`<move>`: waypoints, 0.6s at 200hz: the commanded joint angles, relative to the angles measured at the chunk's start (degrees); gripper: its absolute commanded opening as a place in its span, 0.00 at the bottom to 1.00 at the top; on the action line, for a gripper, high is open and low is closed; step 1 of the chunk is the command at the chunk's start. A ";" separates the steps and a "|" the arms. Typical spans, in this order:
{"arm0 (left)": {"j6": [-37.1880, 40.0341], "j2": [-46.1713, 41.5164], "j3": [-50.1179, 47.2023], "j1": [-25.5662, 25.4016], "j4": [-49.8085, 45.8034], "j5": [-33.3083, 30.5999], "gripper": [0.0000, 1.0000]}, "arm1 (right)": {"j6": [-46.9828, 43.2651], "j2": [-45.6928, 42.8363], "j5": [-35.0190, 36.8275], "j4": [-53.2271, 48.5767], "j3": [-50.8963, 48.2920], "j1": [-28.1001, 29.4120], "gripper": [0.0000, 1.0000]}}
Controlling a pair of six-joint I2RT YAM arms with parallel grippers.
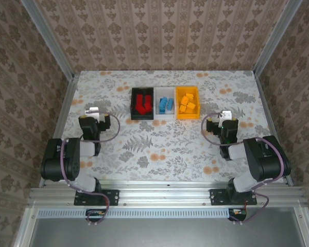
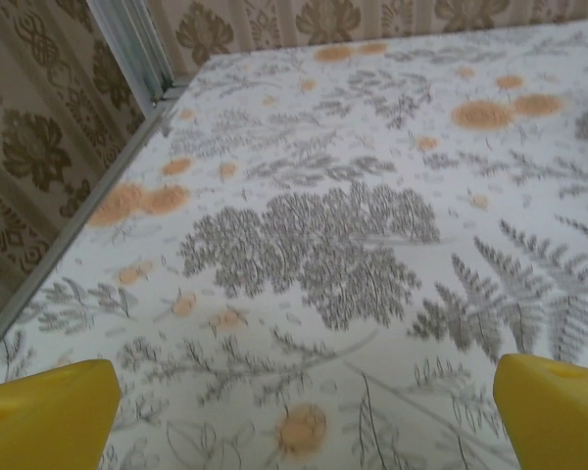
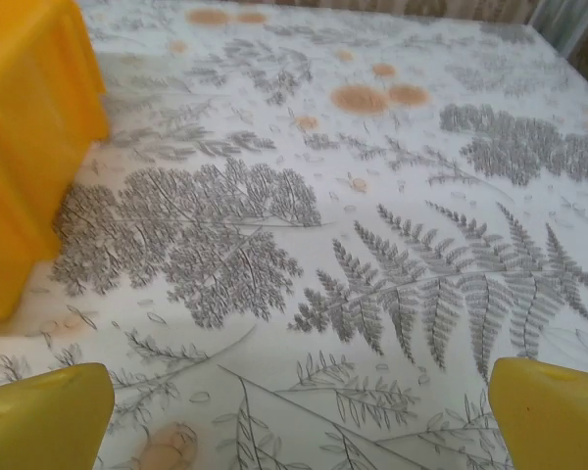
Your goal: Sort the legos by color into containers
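Wallpapered panels closed in your workspace on three sides, and the fern-printed surface (image 1: 159,154) ran between them. Your left tool (image 1: 92,111) sat near the left edge and your right tool (image 1: 225,115) near the right edge, well apart from each other. In the left wrist view its yellow fingers (image 2: 49,411) stood wide apart with only surface between them. The right tool's fingers (image 3: 549,411) were spread just as wide and held nothing either.

Three bins stood side by side toward the middle of the far edge, the row's long axis running parallel with that edge. The row lay ahead of both tools and inward from each. You had the black bin (image 1: 133,105) at the left end, nearer your left tool. The white bin (image 1: 165,118) was in the middle, and the orange-yellow bin (image 1: 196,103) at the right end was nearer your right tool, its wall just beside that wrist camera.

Red legos (image 1: 141,103) lay in the black bin, blue legos (image 1: 165,105) in the white and orange-yellow legos (image 1: 187,104) in the matching bin. Every brick you could see sat inside a bin, so the sorting looked finished, with no reach called for.
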 commanded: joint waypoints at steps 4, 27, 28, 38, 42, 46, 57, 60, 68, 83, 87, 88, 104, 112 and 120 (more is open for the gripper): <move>-1.42 -0.37 0.87 0.40 -2.95 1.15 1.00 | 3.07 -0.48 -6.77 -2.99 5.70 -2.00 1.00; -1.18 -0.23 0.94 0.32 -2.90 1.12 1.00 | 3.55 -0.40 -5.82 -3.77 6.28 -2.28 1.00; -1.22 -0.20 0.94 0.31 -2.87 1.18 1.00 | 3.51 -0.37 -5.82 -3.69 6.29 -2.29 1.00; -0.54 -0.22 1.28 0.01 -3.48 1.79 1.00 | 3.48 -0.10 -5.92 -2.96 6.12 -2.30 1.00; -0.41 -0.25 1.29 -0.08 -3.47 2.07 1.00 | 3.48 -0.30 -5.89 -3.48 6.20 -2.30 1.00; -0.30 -0.24 1.29 -0.02 -3.47 2.14 1.00 | 3.48 -0.24 -5.92 -3.28 6.17 -2.30 1.00; -0.28 -0.20 1.21 -0.04 -3.38 2.16 1.00 | 3.48 -0.29 -5.84 -3.36 6.14 -2.30 1.00; -0.28 -0.20 1.20 -0.07 -3.38 2.15 1.00 | 3.48 -0.26 -5.89 -3.29 6.16 -2.30 1.00; -0.37 -0.30 1.20 -0.04 -3.38 2.03 1.00 | 3.39 -0.24 -5.82 -3.03 6.13 -2.21 1.00; -0.42 -0.33 1.20 -0.09 -3.38 2.20 1.00 | 3.30 -0.31 -5.64 -2.98 6.03 -2.04 1.00; -0.42 -0.27 1.20 -0.05 -3.38 2.18 1.00 | 3.30 -0.33 -5.64 -3.06 6.04 -2.04 1.00; -0.39 -0.22 1.20 -0.05 -3.38 2.15 1.00 | 3.30 -0.33 -5.64 -3.02 5.99 -2.04 1.00; -0.39 -0.18 1.22 -0.06 -3.38 2.14 1.00 | 3.30 -0.33 -5.64 -2.94 5.95 -2.04 1.00; -0.44 -0.26 1.20 -0.04 -3.38 2.20 1.00 | 3.30 -0.33 -5.57 -2.90 5.95 -2.04 1.00; -0.37 -0.25 1.23 -0.04 -3.38 2.18 1.00 | 3.22 -0.38 -5.55 -2.90 5.95 -2.04 1.00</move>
